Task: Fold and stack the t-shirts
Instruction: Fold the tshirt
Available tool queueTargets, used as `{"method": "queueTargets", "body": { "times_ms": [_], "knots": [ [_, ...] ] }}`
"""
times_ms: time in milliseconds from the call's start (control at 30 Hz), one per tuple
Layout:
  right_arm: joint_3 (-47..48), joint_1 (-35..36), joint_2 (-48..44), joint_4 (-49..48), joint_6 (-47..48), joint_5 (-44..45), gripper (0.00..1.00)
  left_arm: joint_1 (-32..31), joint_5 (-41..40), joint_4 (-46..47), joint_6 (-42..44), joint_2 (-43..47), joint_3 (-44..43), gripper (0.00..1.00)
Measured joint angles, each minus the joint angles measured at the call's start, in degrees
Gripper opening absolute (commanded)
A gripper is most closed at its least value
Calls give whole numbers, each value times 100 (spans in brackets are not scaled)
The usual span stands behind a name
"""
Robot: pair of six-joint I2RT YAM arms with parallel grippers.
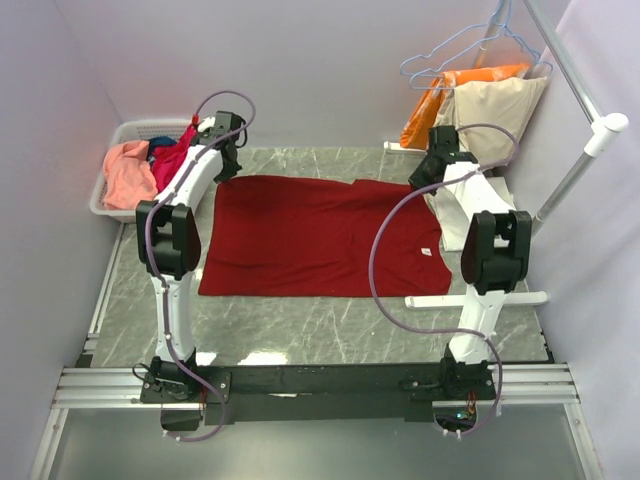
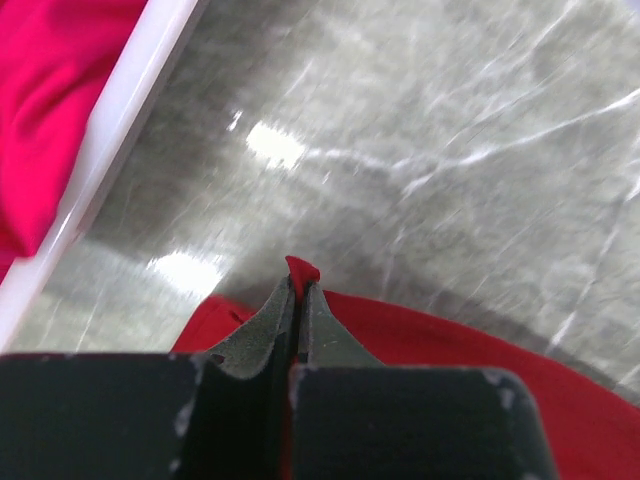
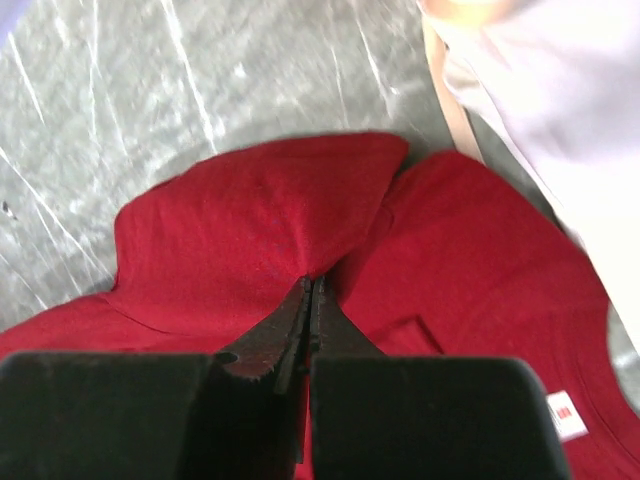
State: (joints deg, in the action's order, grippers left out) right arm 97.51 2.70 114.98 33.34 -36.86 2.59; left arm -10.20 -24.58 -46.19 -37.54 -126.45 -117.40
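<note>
A dark red t-shirt (image 1: 320, 235) lies spread across the grey marbled surface (image 1: 300, 320), mostly flat, with its long side running left to right between the two arms. A small white label (image 1: 428, 252) shows near its near right corner. The left hand (image 1: 228, 170) is at the shirt's far left corner. In the left wrist view its fingers are pressed together at the tips (image 2: 300, 285), and a small nub of red cloth pokes out between them, so it is clenched on the edge of the shirt (image 2: 420, 335), with bare surface (image 2: 450, 130) just past it. The right hand (image 1: 426, 180) is at the far right part of the shirt. In the right wrist view its fingers meet (image 3: 312, 285) on a raised fold of red cloth (image 3: 250, 220), pinching it, with the cloth bunched and creased around the grip. The label (image 3: 565, 415) is off toward the lower right of that view, and bare surface (image 3: 120, 100) shows beyond the fold. At the far left corner of the surface stands a white basket (image 1: 140, 125), just beside the left hand. It holds more shirts heaped together — a salmon-pink one (image 1: 125, 172) spilling over the left rim, a magenta one (image 1: 170, 160) next to the arm and a bit of blue one (image 1: 160, 143) behind it. The left wrist view also shows the basket's white rim (image 2: 110, 130) and the magenta cloth (image 2: 50, 90) inside. At the far right, an orange garment (image 1: 440, 95) and a beige garment (image 1: 495, 105) hang on wire hangers (image 1: 450, 55) from a white rail (image 1: 580, 170), well apart from the basket.
</note>
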Motion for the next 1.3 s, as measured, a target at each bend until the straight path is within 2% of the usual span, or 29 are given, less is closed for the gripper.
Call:
{"method": "queueTargets", "body": {
  "times_ms": [200, 400, 567, 800, 900, 933, 967, 1100, 1167, 1300],
  "knots": [
    [-710, -7, -608, -105, 48, -2, 0, -129, -356, -522, -219, 85, 186, 1],
    [-1386, -9, -1110, -173, 76, -26, 0, -179, -623, -960, -588, 402, 1165, 1],
    [-1794, -9, -1172, -210, 94, -79, 0, -179, -702, -1187, -879, 745, 1768, 1],
    [-2374, -9, -1180, -203, 90, -199, 0, -179, -833, -1305, -1176, 1062, 2162, 1],
    [-2529, -9, -1191, -199, 87, -212, 0, -181, -831, -1300, -1231, 1080, 2317, 6],
    [-2577, -11, -1198, -188, 87, -216, 0, -181, -828, -1303, -1274, 1080, 2382, 13],
    [-2601, -9, -1200, -164, 85, -216, 3, -181, -828, -1303, -1298, 1082, 2474, 17],
    [-2660, -9, -1224, -61, 42, -173, 29, -186, -826, -1344, -1427, 1158, 2922, 23],
    [-2697, -9, -1287, 42, 13, -92, 33, -184, -826, -1447, -1517, 1209, 3110, 25],
    [-2850, -7, -1600, 249, -66, 105, 34, -179, -831, -1604, -1729, 1423, 3436, 25]
  ]
}}
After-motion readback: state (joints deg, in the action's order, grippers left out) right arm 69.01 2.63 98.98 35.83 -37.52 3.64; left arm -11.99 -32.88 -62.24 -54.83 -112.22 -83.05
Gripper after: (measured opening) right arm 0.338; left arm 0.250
